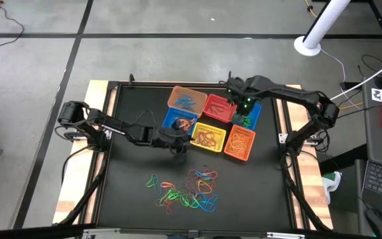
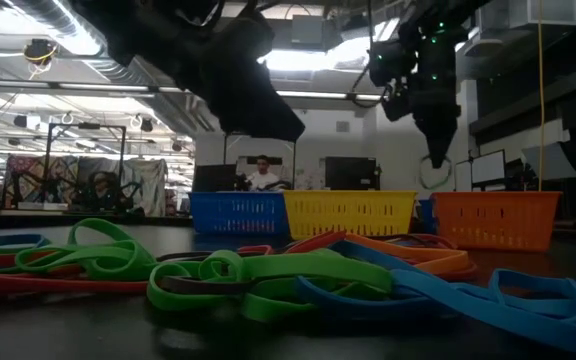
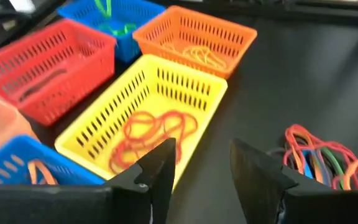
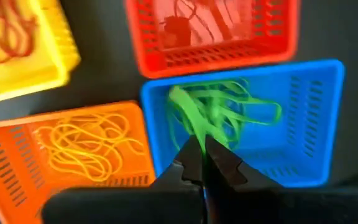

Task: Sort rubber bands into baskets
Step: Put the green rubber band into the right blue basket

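Rubber bands (image 1: 186, 188) partly sorted into baskets (image 1: 208, 138), loose pile lower centre; left end effector (image 3: 201, 163) apart, right end effector (image 4: 205, 163) pinching green band (image 4: 194, 124)

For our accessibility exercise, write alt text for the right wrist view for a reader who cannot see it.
The right end effector, shut on a green rubber band, hangs over a blue basket holding more green bands. Beside it are an orange basket of yellow bands, a red basket and a yellow basket.
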